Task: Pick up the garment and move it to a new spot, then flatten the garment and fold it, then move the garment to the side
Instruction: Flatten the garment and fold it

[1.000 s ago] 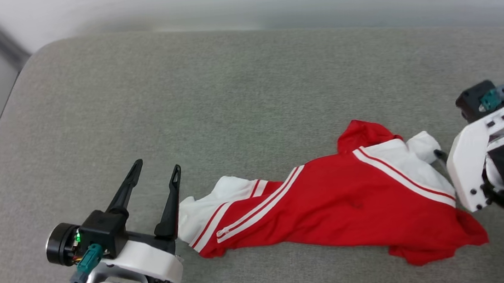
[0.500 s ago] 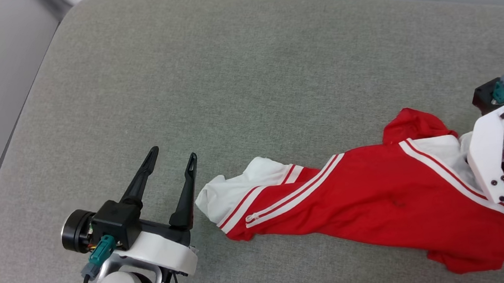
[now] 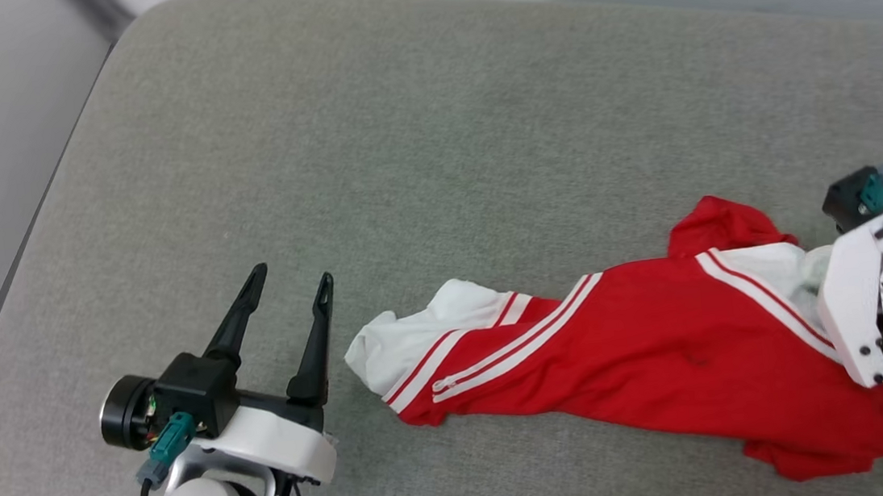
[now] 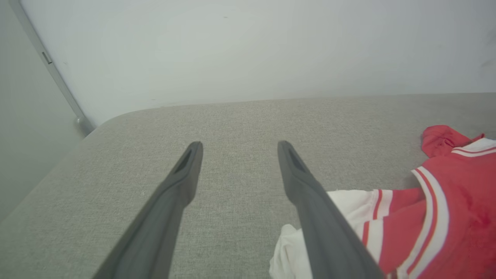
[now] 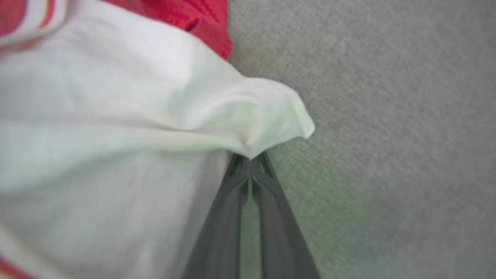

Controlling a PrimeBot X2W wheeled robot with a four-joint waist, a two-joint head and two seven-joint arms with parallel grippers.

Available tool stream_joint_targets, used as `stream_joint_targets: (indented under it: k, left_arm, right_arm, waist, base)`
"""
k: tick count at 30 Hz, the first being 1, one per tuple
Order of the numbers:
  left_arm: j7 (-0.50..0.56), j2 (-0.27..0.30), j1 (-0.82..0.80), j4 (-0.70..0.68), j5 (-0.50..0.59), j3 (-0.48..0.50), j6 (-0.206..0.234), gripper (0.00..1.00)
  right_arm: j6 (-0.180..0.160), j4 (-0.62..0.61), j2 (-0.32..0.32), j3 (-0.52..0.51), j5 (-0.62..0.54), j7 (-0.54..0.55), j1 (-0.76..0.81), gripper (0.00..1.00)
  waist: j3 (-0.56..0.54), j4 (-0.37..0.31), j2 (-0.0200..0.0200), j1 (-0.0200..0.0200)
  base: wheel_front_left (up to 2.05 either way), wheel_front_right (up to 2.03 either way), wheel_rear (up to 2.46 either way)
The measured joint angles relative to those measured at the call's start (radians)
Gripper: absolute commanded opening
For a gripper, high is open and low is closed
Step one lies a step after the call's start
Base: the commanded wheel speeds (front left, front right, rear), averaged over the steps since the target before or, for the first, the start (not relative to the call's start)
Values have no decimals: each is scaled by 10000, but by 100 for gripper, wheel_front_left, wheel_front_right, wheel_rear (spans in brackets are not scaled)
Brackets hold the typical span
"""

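Lying in soft rumpled folds along the near edge of the grey woven cushion (image 3: 401,163), toward its right, the garment (image 3: 646,350) shows smooth red jersey, white sleeves and striped trim. The right gripper (image 5: 250,162) has its thin dark jaws pinched on a puckered white sleeve (image 5: 116,116) edge; a second ago that sleeve lay loose beside them. The left gripper (image 3: 291,275) hovers just beside the other sleeve, jaws spread, empty. A pale wall (image 4: 248,46) rises behind the far edge.
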Motion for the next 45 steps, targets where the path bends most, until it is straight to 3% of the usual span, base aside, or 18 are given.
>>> stream_joint_targets:
  k: [14, 19, 26, 27, 28, 35, 45]
  left_arm:
    - [-13, 161, 675, 178, 54, 420, -46, 100]
    - [-13, 247, 940, 222, 46, 499, -44, 100]
    - [-13, 326, 1096, 339, 10, 483, -61, 100]
    - [-13, 334, 1096, 368, 8, 474, -61, 100]
    - [-13, 336, 1098, 387, 8, 460, -61, 100]
    - [-13, 341, 1137, 468, -71, 418, -67, 100]
    - [86, 324, 1431, 198, -441, 433, 0, 100]
  right_arm:
    - [0, -1795, -550, -1246, 313, -464, 2969, 0]
    - [0, -2157, -278, -2188, 309, -376, 4472, 0]
    - [-2, -1772, 188, -2884, 173, -966, 5315, 0]
    - [0, -1676, 238, -2901, 100, -1112, 5330, 21]
    - [0, -1580, 290, -2930, 27, -1315, 5329, 100]
    - [2, -1335, 932, -3227, -132, -3093, 4938, 100]
    - [0, -2953, 1958, -4115, -472, -6763, 4733, 100]
  waist:
    - [-1251, -1313, 0, -1]
    - [-1589, -1768, 0, -1]
    - [-1681, -1957, 0, -1]
    - [-1689, -1965, 0, -1]
    - [-1698, -1976, 0, -1]
    - [-1907, -2162, 0, -1]
    - [-2140, -2660, 0, -1]
  base:
    - [0, 0, 0]
    - [0, 0, 0]
    - [0, 0, 0]
    - [0, 0, 0]
    - [0, 0, 0]
    - [0, 0, 0]
    - [0, 0, 0]
